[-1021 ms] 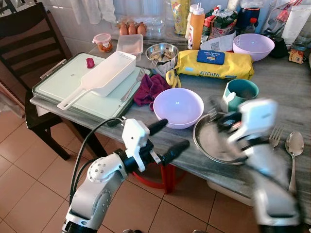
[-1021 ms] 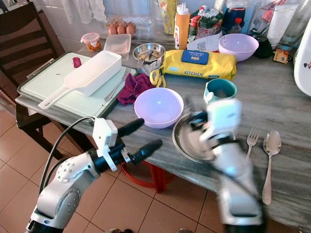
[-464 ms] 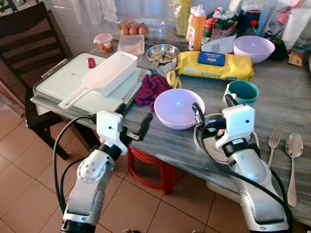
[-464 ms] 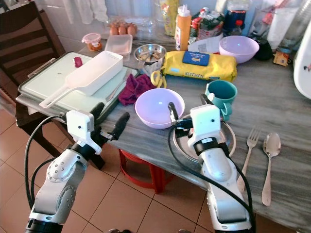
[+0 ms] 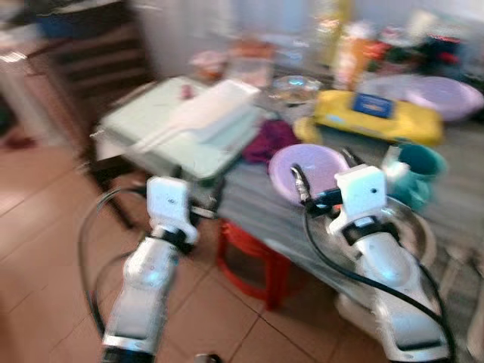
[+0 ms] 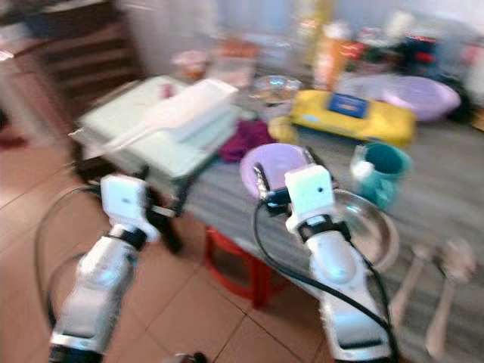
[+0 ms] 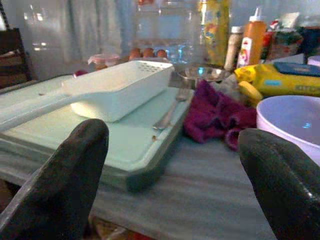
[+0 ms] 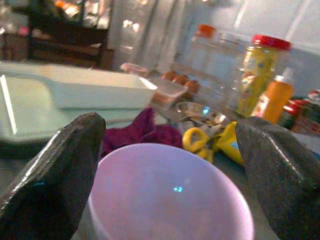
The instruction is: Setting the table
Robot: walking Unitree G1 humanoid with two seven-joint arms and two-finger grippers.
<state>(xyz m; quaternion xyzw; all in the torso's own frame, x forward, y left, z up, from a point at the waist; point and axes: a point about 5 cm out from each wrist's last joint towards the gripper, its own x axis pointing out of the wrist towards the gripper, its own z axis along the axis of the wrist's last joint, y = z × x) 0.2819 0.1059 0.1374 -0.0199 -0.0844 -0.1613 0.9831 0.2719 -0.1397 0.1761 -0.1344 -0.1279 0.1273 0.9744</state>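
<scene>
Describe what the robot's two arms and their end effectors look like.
Both arms are silver with rounded shells, each carrying a white boxy wrist module and a looping black cable. The left end effector and right end effector each have two thick, matte black fingers with rounded tips.

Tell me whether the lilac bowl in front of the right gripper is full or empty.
Empty. The right wrist view looks into the lilac bowl between the open right gripper fingers: bare inside, upright.
</scene>
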